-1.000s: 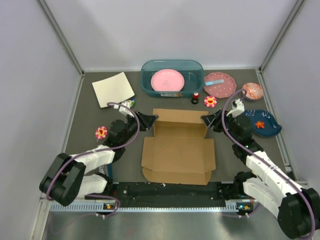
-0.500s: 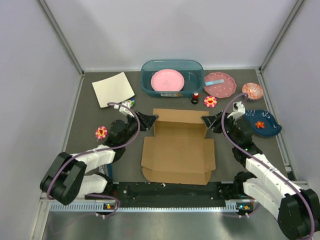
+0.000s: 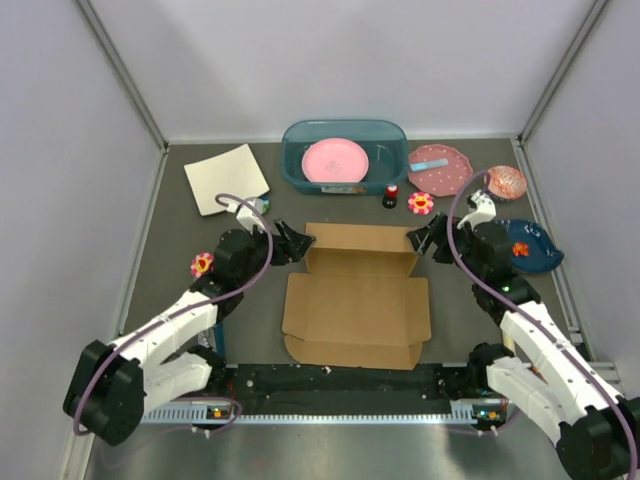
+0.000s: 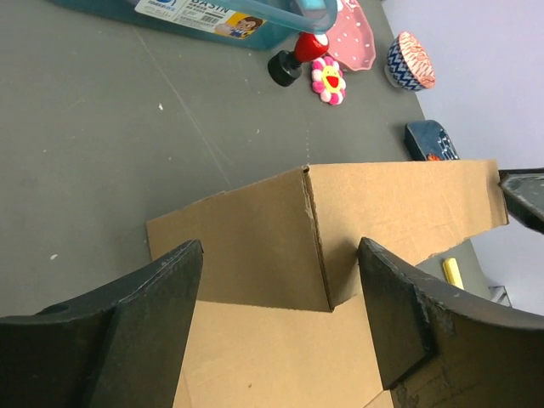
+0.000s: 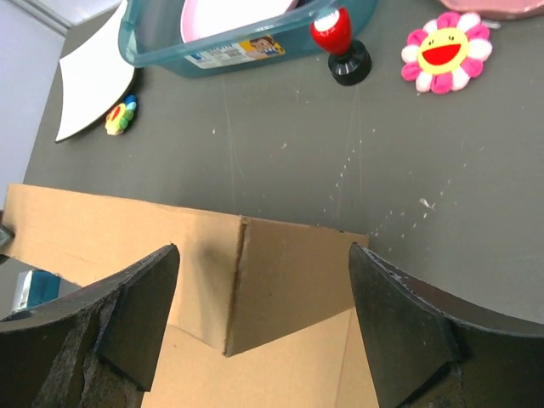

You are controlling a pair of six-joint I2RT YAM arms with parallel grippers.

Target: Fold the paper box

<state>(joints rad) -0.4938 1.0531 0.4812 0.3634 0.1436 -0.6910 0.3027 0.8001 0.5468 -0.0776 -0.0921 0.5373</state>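
The paper box [image 3: 358, 310] is brown cardboard lying flat mid-table, with its back wall and two corner flaps standing up. My left gripper [image 3: 296, 243] is open at the back left corner. In the left wrist view the box corner [image 4: 255, 255] stands between the fingers [image 4: 136, 323] of my left gripper [image 4: 280, 293], touching neither. My right gripper [image 3: 421, 240] is open at the back right corner. There the folded box corner [image 5: 289, 263] sits between the spread fingers [image 5: 408, 331] of my right gripper [image 5: 263, 310], also untouched.
Behind the box stand a teal basin [image 3: 300, 170] holding a pink plate, a red-capped bottle [image 3: 391, 195] and a flower toy [image 3: 421, 203]. A cream sheet [image 3: 226, 178] lies back left. A dotted pink plate [image 3: 440, 168], a bowl [image 3: 507, 181] and a blue plate [image 3: 530, 245] are on the right. Another flower toy [image 3: 203, 264] is on the left.
Both grippers have opened wider at the box's back corners. The left arm has shifted slightly, with its gripper still at about the same spot. The back wall still stands.
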